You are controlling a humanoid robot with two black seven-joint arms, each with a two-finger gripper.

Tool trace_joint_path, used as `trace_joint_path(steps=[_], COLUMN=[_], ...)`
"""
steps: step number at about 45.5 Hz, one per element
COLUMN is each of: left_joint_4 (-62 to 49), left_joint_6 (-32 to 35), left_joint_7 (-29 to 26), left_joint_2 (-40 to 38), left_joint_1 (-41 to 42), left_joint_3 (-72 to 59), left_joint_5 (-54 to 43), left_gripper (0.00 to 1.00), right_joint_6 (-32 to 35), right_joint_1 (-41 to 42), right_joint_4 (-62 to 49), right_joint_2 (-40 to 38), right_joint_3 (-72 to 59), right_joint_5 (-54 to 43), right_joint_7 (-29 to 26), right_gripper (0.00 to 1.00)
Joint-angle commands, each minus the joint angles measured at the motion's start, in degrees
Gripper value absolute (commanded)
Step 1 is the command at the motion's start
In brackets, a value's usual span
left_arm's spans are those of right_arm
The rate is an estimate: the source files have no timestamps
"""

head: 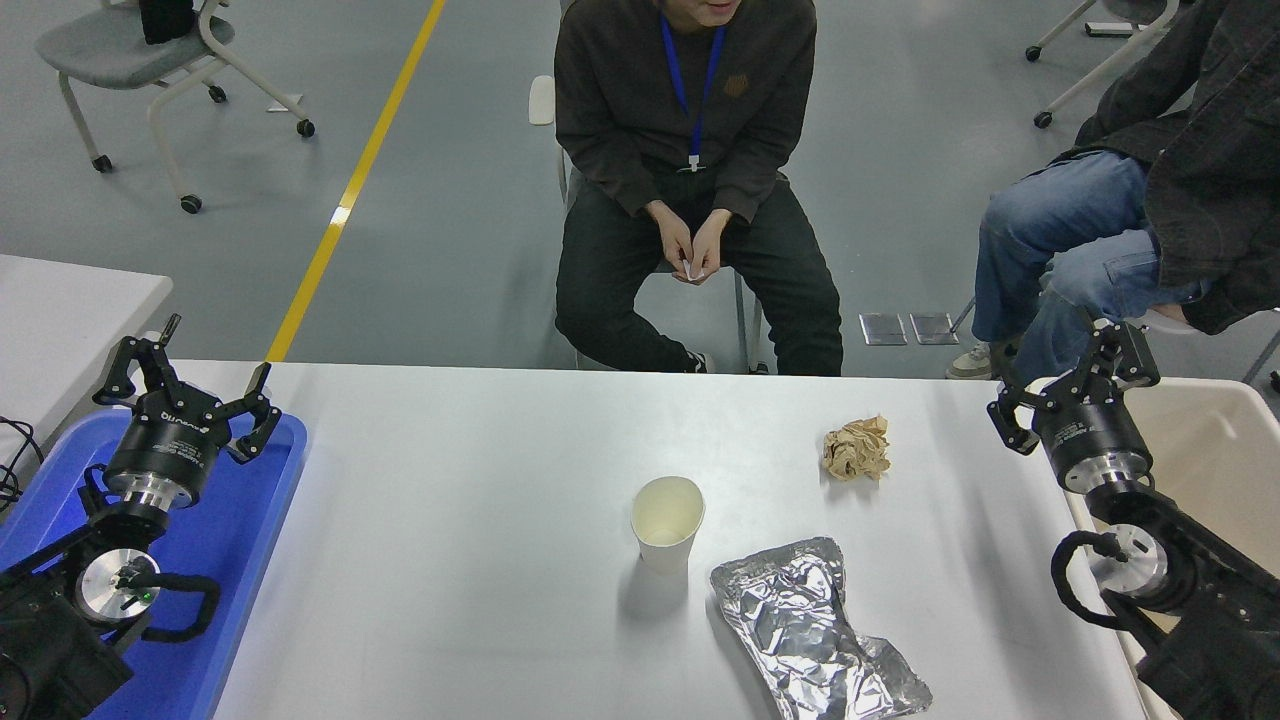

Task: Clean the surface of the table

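Note:
The table surface (480, 500) is a wide white-grey top filling the lower picture. On it stand an upright white paper cup (667, 522) near the middle, a crumpled brown paper ball (857, 448) to its right, and a crumpled sheet of silver foil (815, 630) at the front. My right gripper (1058, 375) is open and empty, at the table's right edge, right of the paper ball. My left gripper (190, 375) is open and empty, parked over the blue tray (240, 530) at the left.
A beige bin (1215, 450) stands off the table's right edge under my right arm. A smaller white table (60, 310) is at the far left. One person (685, 180) sits at the far side, another (1120, 230) at the upper right. Wheeled chairs stand behind.

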Motion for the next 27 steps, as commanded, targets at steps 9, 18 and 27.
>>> trace_joint_path(steps=[9,18,27], left_joint_4=[0.0,-0.1,0.0], left_joint_6=[-0.2,-0.2,-0.2], left_joint_7=[0.0,-0.1,0.0], left_joint_2=[0.1,0.1,0.1], left_joint_1=[0.0,0.0,0.0], left_joint_3=[0.3,0.3,0.3], left_joint_5=[0.2,0.2,0.2], left_gripper=[1.00,1.00,1.00], right_joint_6=[-0.1,0.2,0.1], right_joint_1=[-0.3,0.0,0.1], right_joint_4=[0.0,0.0,0.1], right_joint_2=[0.1,-0.1,-0.5], right_joint_3=[-0.1,-0.1,-0.6], right_joint_5=[0.0,-0.1,-0.3], right_joint_7=[0.1,0.1,0.2], right_gripper=[1.00,1.00,1.00])
